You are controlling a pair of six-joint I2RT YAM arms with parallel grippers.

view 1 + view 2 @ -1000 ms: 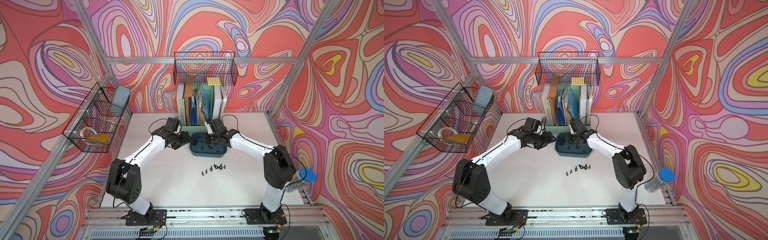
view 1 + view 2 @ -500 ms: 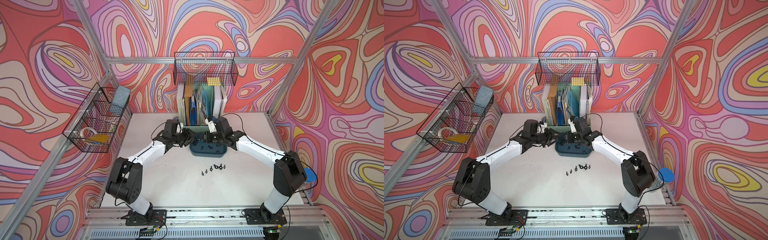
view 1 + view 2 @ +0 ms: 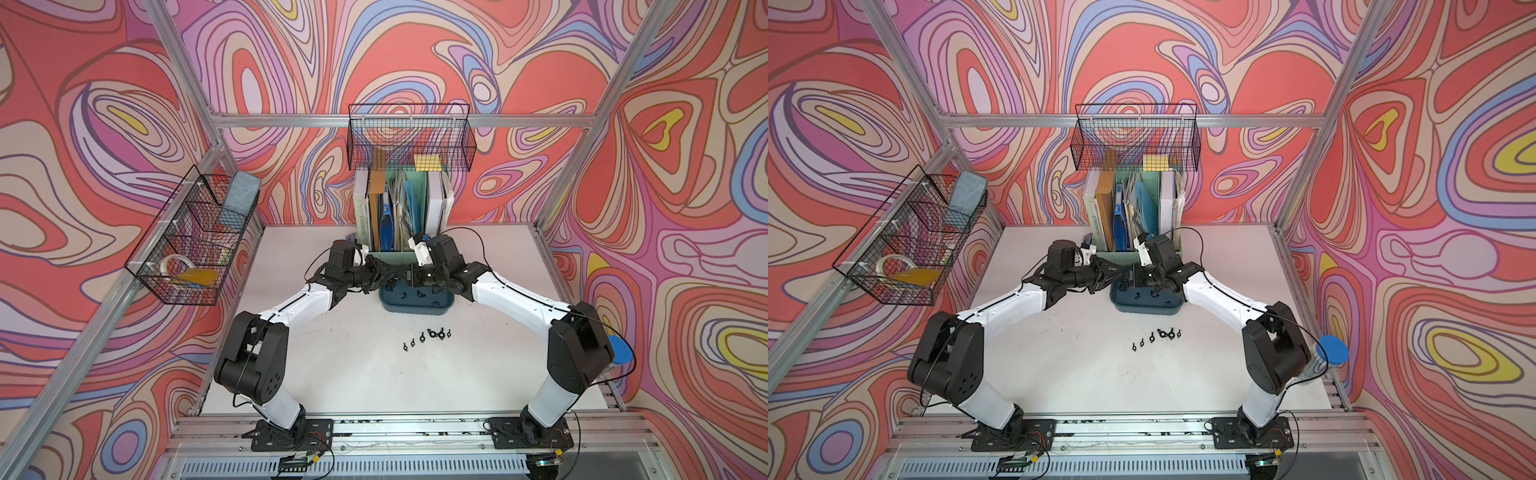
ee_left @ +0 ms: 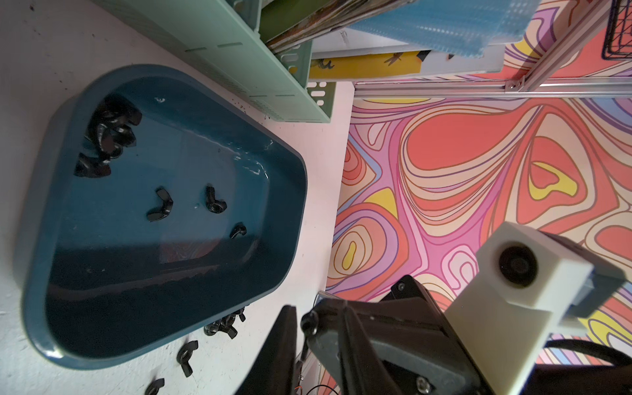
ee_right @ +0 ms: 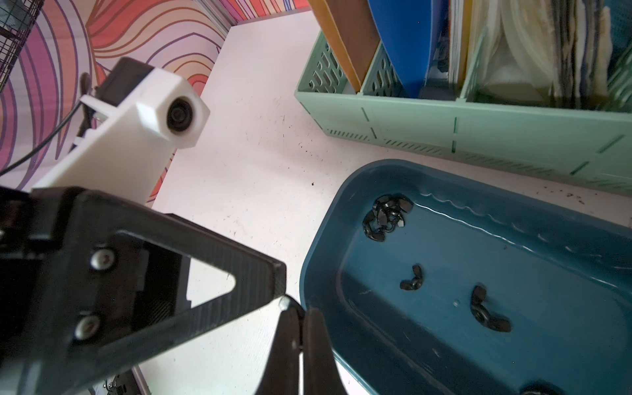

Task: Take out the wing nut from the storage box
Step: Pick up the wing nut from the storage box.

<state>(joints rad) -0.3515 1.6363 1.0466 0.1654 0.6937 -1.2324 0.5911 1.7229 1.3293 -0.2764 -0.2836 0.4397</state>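
Observation:
The dark teal storage box (image 3: 415, 309) (image 3: 1146, 309) sits in front of the file holder. Loose black wing nuts (image 4: 159, 205) (image 5: 413, 278) and a cluster (image 5: 386, 217) lie in it. Both grippers meet tip to tip above the box's left end. My right gripper (image 3: 409, 276) (image 5: 300, 314) is shut, with a small dark wing nut (image 4: 309, 321) pinched at its tips. My left gripper (image 3: 388, 272) reaches it from the left. One left finger (image 4: 284, 342) (image 5: 260, 284) lies against the nut. The other left finger is on the other side of the nut.
Several wing nuts (image 3: 428, 334) (image 3: 1158, 334) lie in a row on the white table in front of the box. The mint-green file holder (image 5: 478, 136) stands right behind it. Wire baskets (image 3: 409, 137) (image 3: 195, 245) hang on the walls. A blue-capped tube (image 3: 1331, 351) stands at the right edge.
The right gripper rose out of the box toward its left end. The left gripper moved right to meet it, and its jaws narrowed.

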